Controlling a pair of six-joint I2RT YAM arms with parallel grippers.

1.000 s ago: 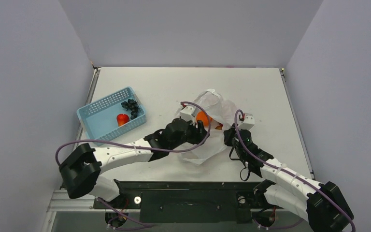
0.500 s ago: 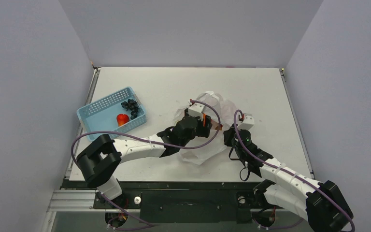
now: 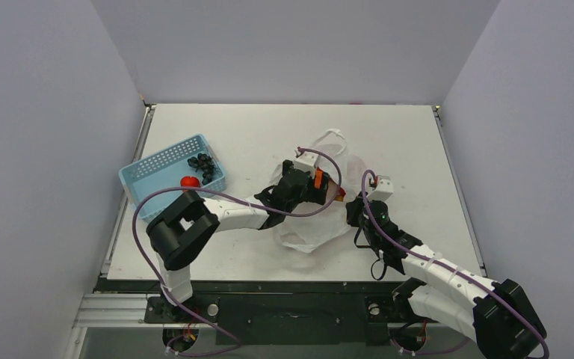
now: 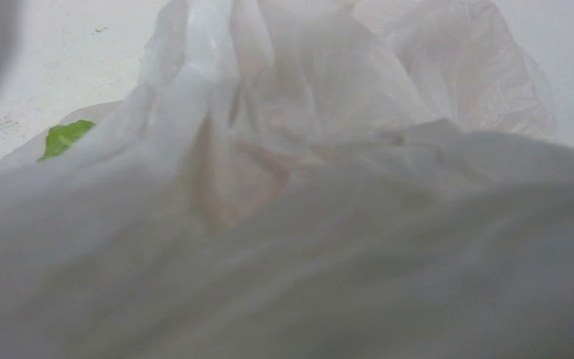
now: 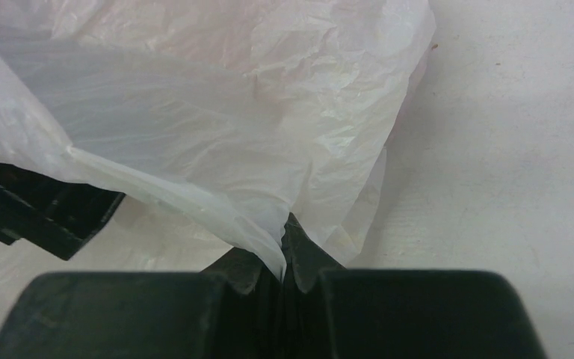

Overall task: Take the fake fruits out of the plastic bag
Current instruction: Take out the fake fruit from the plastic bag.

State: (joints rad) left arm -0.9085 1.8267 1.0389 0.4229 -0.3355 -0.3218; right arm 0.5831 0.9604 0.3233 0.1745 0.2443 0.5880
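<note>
The plastic bag [image 3: 315, 228] lies crumpled at the table's middle, with a handle loop [image 3: 333, 134] at its far side. My left gripper [image 3: 324, 185] is pushed into the bag's mouth; a bit of orange [image 3: 318, 179] shows at its tip and a red-brown piece [image 3: 338, 194] lies beside it. In the left wrist view bag film [image 4: 306, 105] with a bit of green past its edge fills the frame and hides the fingers. My right gripper [image 5: 284, 258] is shut on the bag's near right edge [image 5: 194, 202] and also shows in the top view [image 3: 356, 212].
A blue perforated basket [image 3: 143, 173] stands at the left, holding a dark grape bunch [image 3: 203, 166] and a red piece [image 3: 189, 182]. The left arm's links stretch between the basket and the bag. Walls close in the table on three sides.
My left gripper has pushed farther right and deeper into the bag's mouth, covering most of the orange seen earlier. The bag's handle loop has risen at the far side. The right arm has not moved.
</note>
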